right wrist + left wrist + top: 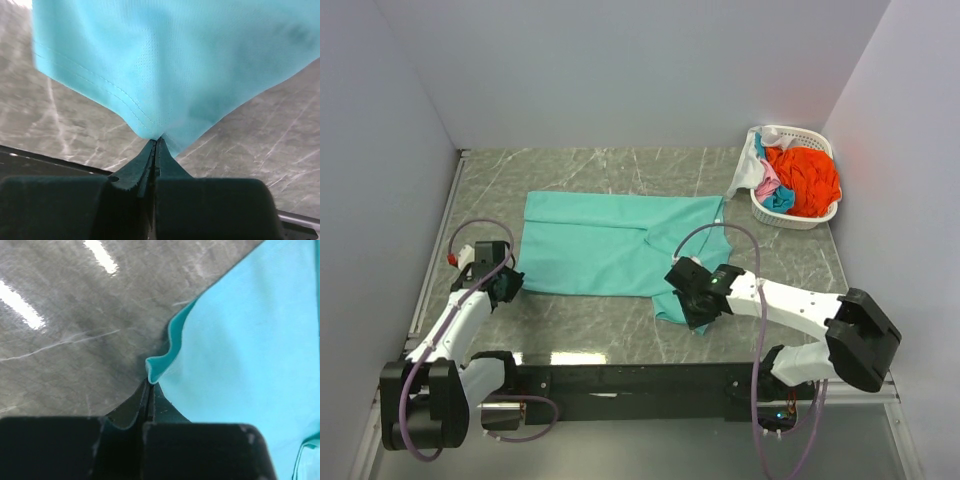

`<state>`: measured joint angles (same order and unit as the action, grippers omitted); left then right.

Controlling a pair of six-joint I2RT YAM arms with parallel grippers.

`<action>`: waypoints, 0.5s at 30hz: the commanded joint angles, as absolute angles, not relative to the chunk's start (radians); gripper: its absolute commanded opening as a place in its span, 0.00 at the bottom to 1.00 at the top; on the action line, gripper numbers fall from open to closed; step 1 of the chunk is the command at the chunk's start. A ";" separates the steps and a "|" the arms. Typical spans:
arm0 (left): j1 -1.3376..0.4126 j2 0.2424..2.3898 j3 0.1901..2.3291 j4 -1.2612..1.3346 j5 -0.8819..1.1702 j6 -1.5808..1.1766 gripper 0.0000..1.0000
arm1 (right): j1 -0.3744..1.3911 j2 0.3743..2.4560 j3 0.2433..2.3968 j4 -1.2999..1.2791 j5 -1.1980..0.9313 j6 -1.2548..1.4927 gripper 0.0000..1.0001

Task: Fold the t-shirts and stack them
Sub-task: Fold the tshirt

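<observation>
A teal-green t-shirt (600,245) lies spread across the middle of the grey table. My left gripper (508,285) is shut on its near left corner; in the left wrist view the cloth edge (156,367) curls up between the closed jaws of the left gripper (148,382). My right gripper (692,308) is shut on the near right hem, and in the right wrist view the stitched hem (150,125) is pinched and pulled up off the table by the right gripper (156,141). More t-shirts, orange-red (805,178), pink, white and blue, sit heaped in the basket.
The white latticed basket (798,216) stands at the back right near the right wall. Pale walls close in the table on the left, back and right. A black rail (640,380) with both arm bases runs along the near edge.
</observation>
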<state>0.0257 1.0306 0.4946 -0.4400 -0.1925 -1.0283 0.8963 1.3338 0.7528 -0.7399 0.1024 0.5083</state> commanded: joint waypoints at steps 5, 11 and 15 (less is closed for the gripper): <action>0.026 1.002 0.540 -0.387 -0.138 -0.979 0.01 | 0.795 1.313 0.882 -0.738 0.209 0.465 0.00; 0.028 1.104 0.643 -0.387 -0.130 -0.960 0.01 | 0.712 1.359 1.000 -0.723 0.235 0.387 0.00; 0.028 1.176 0.702 -0.367 -0.103 -0.954 0.01 | 0.654 1.393 1.084 -0.710 0.230 0.354 0.00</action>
